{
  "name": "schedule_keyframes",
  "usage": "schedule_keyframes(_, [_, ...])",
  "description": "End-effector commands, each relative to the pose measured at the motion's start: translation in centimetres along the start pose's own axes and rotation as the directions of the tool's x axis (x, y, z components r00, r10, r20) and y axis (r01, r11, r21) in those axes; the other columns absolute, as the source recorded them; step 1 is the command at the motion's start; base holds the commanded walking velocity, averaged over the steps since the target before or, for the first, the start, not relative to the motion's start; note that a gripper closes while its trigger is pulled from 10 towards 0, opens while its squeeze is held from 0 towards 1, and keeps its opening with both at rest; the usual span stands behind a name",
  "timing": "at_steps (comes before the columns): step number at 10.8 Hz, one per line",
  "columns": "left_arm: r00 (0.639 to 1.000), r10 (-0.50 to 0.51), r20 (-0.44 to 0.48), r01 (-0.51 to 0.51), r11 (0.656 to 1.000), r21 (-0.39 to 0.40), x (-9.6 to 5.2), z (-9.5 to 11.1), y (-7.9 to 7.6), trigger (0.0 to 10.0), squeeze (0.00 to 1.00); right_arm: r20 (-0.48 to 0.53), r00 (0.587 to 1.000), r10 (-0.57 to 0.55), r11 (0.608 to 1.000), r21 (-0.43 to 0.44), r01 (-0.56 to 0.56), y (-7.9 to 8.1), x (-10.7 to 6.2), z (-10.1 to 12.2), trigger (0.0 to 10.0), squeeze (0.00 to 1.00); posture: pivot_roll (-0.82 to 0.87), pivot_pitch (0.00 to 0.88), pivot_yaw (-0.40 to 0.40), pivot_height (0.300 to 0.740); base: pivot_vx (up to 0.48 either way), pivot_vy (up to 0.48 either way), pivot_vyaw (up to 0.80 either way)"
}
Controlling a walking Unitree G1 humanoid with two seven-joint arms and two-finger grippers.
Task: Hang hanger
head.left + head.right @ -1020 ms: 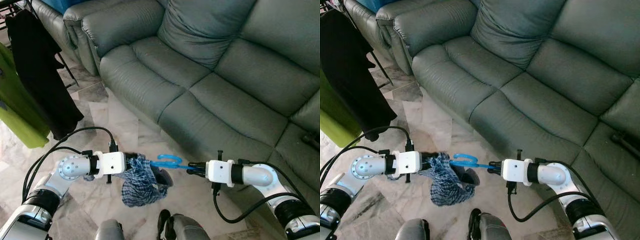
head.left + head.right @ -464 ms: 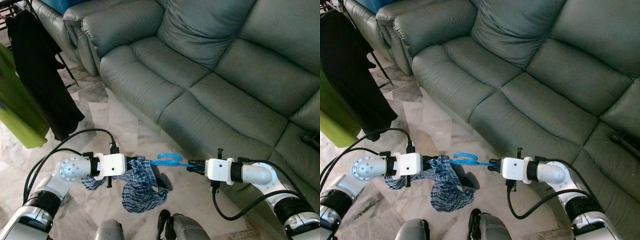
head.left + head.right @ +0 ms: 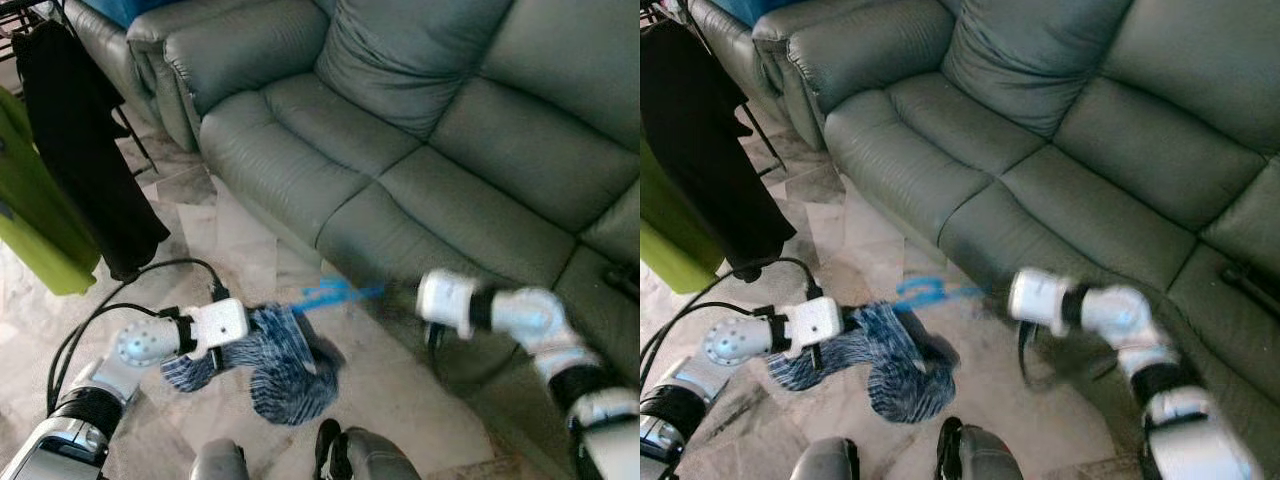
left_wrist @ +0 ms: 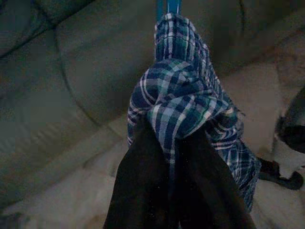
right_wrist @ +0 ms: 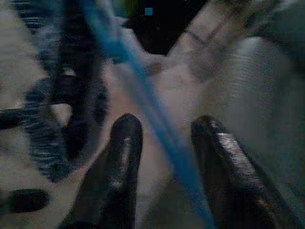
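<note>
Left tool (image 4: 171, 157): my fingers are clamped on the bunched blue plaid garment (image 3: 285, 360), low at 7 o'clock in the head view.
Right tool (image 5: 167, 143): my two black fingers stand apart, the blue hanger (image 3: 335, 294) passing between them; contact with either finger cannot be told through the blur.
Hanger: near centre, above the marble floor (image 3: 390, 390), spanning from the garment toward my right arm at 4 o'clock.
Sofa (image 3: 420, 120): grey-green, 12 to 3 o'clock.
Hung clothes: black garment (image 3: 85, 150) and green garment (image 3: 30, 230), 9 to 10 o'clock.
</note>
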State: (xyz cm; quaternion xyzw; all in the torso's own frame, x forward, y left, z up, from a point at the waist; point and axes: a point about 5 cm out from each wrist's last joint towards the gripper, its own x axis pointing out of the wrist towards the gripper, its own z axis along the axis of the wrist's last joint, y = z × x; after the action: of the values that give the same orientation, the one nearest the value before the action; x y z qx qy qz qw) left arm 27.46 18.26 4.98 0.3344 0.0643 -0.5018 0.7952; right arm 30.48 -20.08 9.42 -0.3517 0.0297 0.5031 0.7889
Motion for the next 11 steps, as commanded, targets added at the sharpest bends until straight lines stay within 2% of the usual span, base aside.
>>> schedule_keyframes(1, [1.000, 0.010, -0.007, -0.010, 1.000, -0.008, -0.1, -0.1, 0.1, 0.0, 0.00, -0.013, 0.999, -0.047, 0.999, 0.016, 0.048, -1.0, -0.8, -0.2, 10.0, 1.00, 0.02, 0.150, -0.080, 0.740, 0.000, 0.000, 0.00])
schedule_keyframes(2, [1.000, 0.012, -0.023, -0.013, 1.000, -0.015, -0.2, -0.4, 0.0, 0.0, 0.00, -0.036, 0.989, -0.141, 0.989, 0.039, 0.142, -3.2, -2.0, -0.2, 10.0, 1.00, 0.02, 0.150, -0.079, 0.740, 0.000, 0.000, 0.00])
schedule_keyframes(3, [0.994, 0.085, -0.065, -0.087, 0.995, -0.038, -0.2, -0.8, 0.5, 0.0, 0.00, -0.084, 0.965, -0.248, 0.968, 0.009, 0.250, -4.9, -3.2, -0.3, 10.0, 1.00, 0.02, 0.150, -0.080, 0.740, 0.000, 0.000, 0.00])
schedule_keyframes(4, [0.979, 0.178, -0.094, -0.187, 0.977, -0.099, -0.2, -1.1, 1.2, 0.0, 0.00, -0.100, 0.927, -0.362, 0.932, -0.021, 0.362, -6.1, -3.9, -0.2, 10.0, 1.00, 0.01, 0.152, -0.078, 0.740, 0.000, 0.000, 0.00])
schedule_keyframes(5, [0.955, 0.273, -0.116, -0.291, 0.940, -0.179, -0.1, -1.4, 1.9, 0.0, 0.00, -0.081, 0.846, -0.526, 0.849, -0.005, 0.528, -7.5, -4.5, 0.1, 10.0, 1.00, 0.01, 0.154, -0.076, 0.740, 0.000, 0.000, 0.00])
schedule_keyframes(6, [0.904, 0.404, -0.138, -0.425, 0.822, -0.380, 0.4, -1.5, 2.5, 0.0, 0.00, -0.068, 0.769, -0.635, 0.770, 0.009, 0.637, -8.0, -4.9, 0.1, 10.0, 1.00, 0.01, 0.157, -0.070, 0.740, 0.000, 0.000, 0.00])
schedule_keyframes(7, [0.889, 0.439, -0.132, -0.449, 0.778, -0.439, 0.9, -1.2, 2.5, 0.0, 0.00, -0.075, 0.718, -0.692, 0.716, 0.055, 0.696, -7.8, -5.1, -0.3, 10.0, 1.00, 0.01, 0.157, -0.068, 0.740, 0.000, 0.000, 0.00])
schedule_keyframes(8, [0.883, 0.464, -0.073, -0.437, 0.752, -0.493, 1.8, 0.0, 2.6, 0.0, 0.00, -0.097, 0.669, -0.737, 0.651, 0.162, 0.742, -6.9, -4.7, -1.1, 10.0, 1.00, 0.01, 0.159, -0.068, 0.740, 0.000, 0.000, 0.00])
schedule_keyframes(9, [0.896, 0.444, 0.025, -0.382, 0.796, -0.470, 2.3, 1.6, 2.7, 0.0, 0.00, -0.097, 0.676, -0.730, 0.647, 0.219, 0.730, -5.8, -3.8, -1.4, 10.0, 1.00, 0.01, 0.161, -0.068, 0.740, 0.000, 0.000, 0.00])
schedule_keyframes(10, [0.914, 0.359, 0.187, -0.266, 0.881, -0.390, 2.5, 4.1, 2.5, 0.0, 0.00, -0.082, 0.703, -0.706, 0.660, 0.282, 0.696, -4.4, -2.2, -1.3, 10.0, 1.00, 0.02, 0.161, -0.065, 0.740, 0.000, 0.000, 0.00])
schedule_keyframes(11, [0.930, 0.280, 0.237, -0.203, 0.932, -0.301, 2.5, 4.9, 2.1, 0.0, 0.00, -0.092, 0.716, -0.692, 0.677, 0.260, 0.688, -3.9, -1.5, -1.4, 10.0, 1.00, 0.02, 0.160, -0.060, 0.740, 0.000, 0.000, 0.00])
